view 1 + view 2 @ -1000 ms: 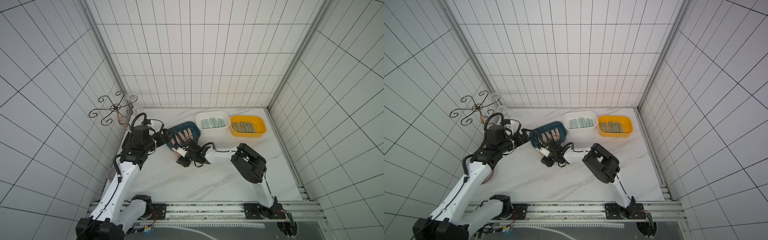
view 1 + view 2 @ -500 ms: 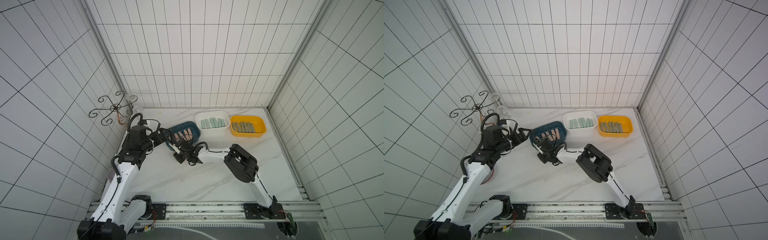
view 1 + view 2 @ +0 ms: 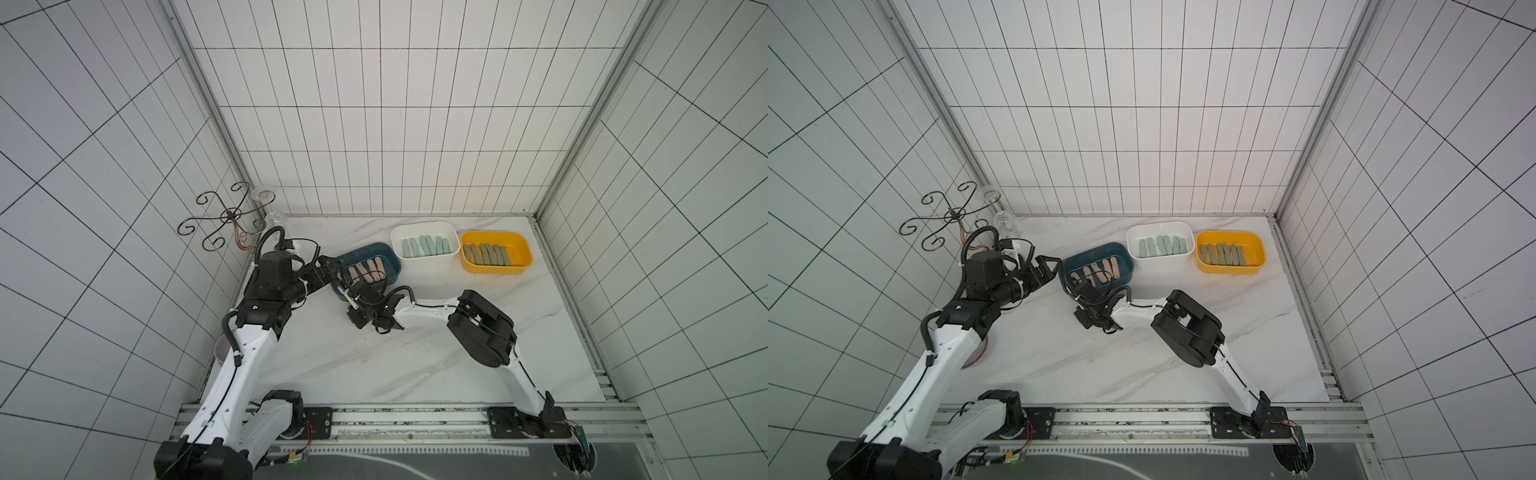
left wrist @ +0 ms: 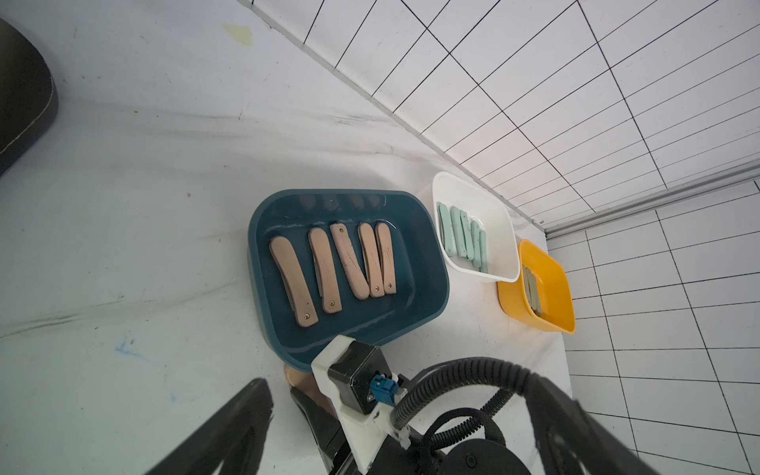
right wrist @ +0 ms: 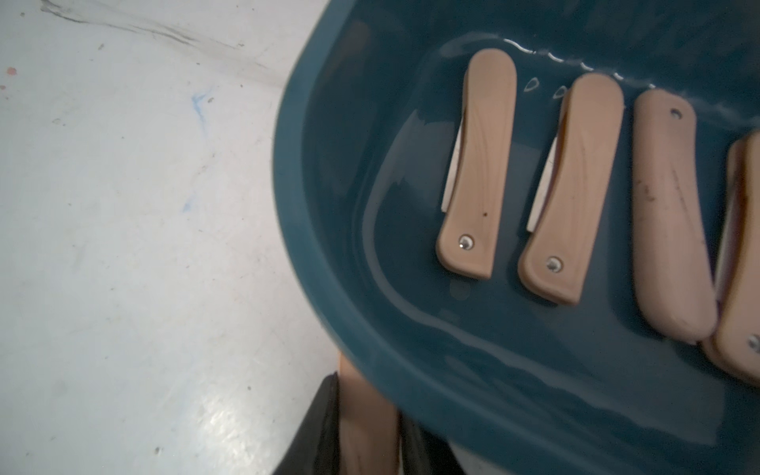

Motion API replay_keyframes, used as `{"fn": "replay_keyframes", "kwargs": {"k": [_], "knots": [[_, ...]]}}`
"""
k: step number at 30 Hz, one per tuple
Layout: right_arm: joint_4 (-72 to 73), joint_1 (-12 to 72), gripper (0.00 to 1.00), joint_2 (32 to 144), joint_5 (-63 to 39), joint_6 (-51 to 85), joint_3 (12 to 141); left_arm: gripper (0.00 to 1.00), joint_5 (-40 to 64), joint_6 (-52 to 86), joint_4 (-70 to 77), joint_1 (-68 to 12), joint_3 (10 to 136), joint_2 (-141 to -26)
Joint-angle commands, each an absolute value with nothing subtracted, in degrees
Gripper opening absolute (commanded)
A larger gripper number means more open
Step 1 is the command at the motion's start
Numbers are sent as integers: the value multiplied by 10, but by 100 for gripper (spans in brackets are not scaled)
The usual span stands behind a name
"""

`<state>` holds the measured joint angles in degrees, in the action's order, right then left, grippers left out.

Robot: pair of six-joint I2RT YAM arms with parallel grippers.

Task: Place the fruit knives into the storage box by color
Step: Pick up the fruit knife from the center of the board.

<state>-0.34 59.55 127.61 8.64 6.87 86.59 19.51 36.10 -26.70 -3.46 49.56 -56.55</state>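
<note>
On the marble tabletop (image 5: 123, 205), my right tool (image 5: 368, 440) is clamping a peach-pink folded knife (image 5: 362, 395) beside the dark-blue tub (image 5: 329, 246). My left tool (image 3: 1049, 266) is gaping; a lift into the tub seems next.

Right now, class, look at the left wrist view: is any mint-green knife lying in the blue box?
No, the blue box holds only peach-pink knives; the mint-green knives lie in the white box.

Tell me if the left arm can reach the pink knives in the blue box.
Probably yes: the left end effector hangs open beside the uncovered blue box, pink knives flat inside. The right end effector, shut on another knife by its rim, may crowd it.
</note>
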Motion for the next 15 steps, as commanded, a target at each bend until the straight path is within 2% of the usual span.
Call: {"fn": "replay_keyframes", "kwargs": {"k": [1,15], "knots": [[-14,599,24,1234,95,79,831,97,195,365,-244,-32,494,-562],[25,565,21,1095,75,119,711,97,194,366,-240,-33,511,-568]]}}
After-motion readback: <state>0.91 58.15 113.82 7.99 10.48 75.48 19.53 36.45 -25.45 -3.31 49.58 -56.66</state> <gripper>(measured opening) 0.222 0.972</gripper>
